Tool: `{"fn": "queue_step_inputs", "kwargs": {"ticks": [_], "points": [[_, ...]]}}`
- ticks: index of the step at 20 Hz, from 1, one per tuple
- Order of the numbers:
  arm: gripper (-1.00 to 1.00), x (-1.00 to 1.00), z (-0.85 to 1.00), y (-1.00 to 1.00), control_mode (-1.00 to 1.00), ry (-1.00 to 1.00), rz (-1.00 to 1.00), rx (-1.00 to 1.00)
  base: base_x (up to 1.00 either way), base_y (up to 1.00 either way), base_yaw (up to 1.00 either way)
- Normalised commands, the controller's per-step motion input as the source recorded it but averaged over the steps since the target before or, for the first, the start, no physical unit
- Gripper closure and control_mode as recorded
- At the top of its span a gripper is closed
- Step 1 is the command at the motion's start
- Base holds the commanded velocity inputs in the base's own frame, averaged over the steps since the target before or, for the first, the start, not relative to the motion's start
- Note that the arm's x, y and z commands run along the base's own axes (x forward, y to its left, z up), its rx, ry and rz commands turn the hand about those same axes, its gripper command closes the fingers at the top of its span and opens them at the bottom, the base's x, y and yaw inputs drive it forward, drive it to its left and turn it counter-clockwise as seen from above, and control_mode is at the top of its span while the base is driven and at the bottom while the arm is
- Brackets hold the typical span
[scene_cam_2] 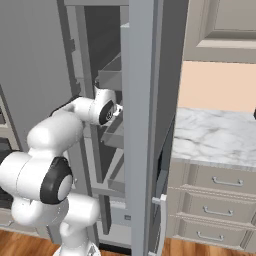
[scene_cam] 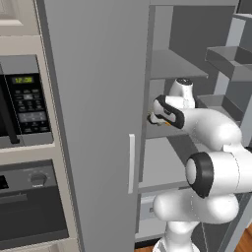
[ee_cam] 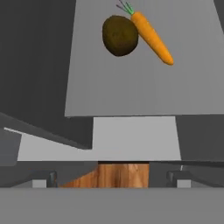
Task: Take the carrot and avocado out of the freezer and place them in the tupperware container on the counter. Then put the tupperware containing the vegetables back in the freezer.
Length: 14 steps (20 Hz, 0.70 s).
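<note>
Where shelf shows, avocado [ee_cam: 120,36] touching carrot [ee_cam: 152,37], claw [ee_cam: 112,179] mostly cropped

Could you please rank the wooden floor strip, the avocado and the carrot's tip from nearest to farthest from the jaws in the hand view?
1. Wooden floor strip, directly between the fingertips.
2. Carrot's tip, upper right on the shelf.
3. Avocado, upper middle, touching the carrot.

Arm [scene_cam: 211,128] bent, reaching forward; pincer [ee_cam: 112,177] spread wide.
</note>
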Motion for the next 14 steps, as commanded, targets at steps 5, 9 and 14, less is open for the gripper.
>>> {"fn": "queue_step_inputs", "kwargs": {"ticks": [5,9,14], "points": [[-1.0,0.16,-0.09,0.0,-1.0,0.0,0.0,0.01,0.0,0.0,0.0],[-1.0,0.26,-0.2,0.0,-1.0,0.0,0.0,0.02,0.0,0.0,0.0],[-1.0,0.46,-0.17,0.0,-1.0,0.0,0.0,0.1,0.0,0.0,0.0]]}}
